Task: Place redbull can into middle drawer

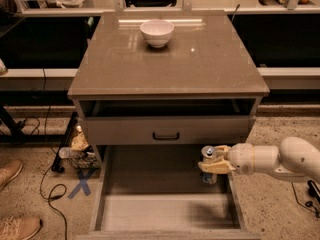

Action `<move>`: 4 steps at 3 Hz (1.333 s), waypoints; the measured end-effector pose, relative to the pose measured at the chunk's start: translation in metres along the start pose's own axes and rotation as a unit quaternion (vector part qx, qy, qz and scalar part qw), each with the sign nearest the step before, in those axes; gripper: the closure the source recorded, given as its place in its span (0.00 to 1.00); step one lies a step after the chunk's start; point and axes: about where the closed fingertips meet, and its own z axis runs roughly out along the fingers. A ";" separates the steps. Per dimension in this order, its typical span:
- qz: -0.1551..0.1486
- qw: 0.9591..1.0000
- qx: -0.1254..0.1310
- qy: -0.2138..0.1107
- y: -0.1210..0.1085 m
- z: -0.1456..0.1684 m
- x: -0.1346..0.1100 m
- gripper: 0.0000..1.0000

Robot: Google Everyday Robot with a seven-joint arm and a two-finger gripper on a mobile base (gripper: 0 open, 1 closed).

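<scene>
The redbull can (207, 152) is a slim silver-and-blue can, upright, with its shiny top showing. My gripper (212, 159) is shut on the redbull can, reaching in from the right on a white arm. It holds the can inside the open middle drawer (165, 211), at the right back part, just below the drawer front above. The can's lower end is dark against the drawer floor, and I cannot tell if it touches it.
A white bowl (157, 32) stands at the back of the cabinet top (167, 69). A shut drawer front with a black handle (166, 136) sits above the open drawer. Bags and cables (75, 149) lie on the floor at left, and shoes (15, 229) at far left.
</scene>
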 end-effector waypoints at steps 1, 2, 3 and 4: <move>-0.027 0.999 -0.016 -0.008 -0.002 0.015 0.036 1.00; -0.055 0.998 -0.032 -0.029 -0.005 0.038 0.073 1.00; -0.058 0.997 -0.038 -0.025 -0.003 0.045 0.080 1.00; -0.073 0.996 -0.051 -0.030 0.007 0.061 0.093 1.00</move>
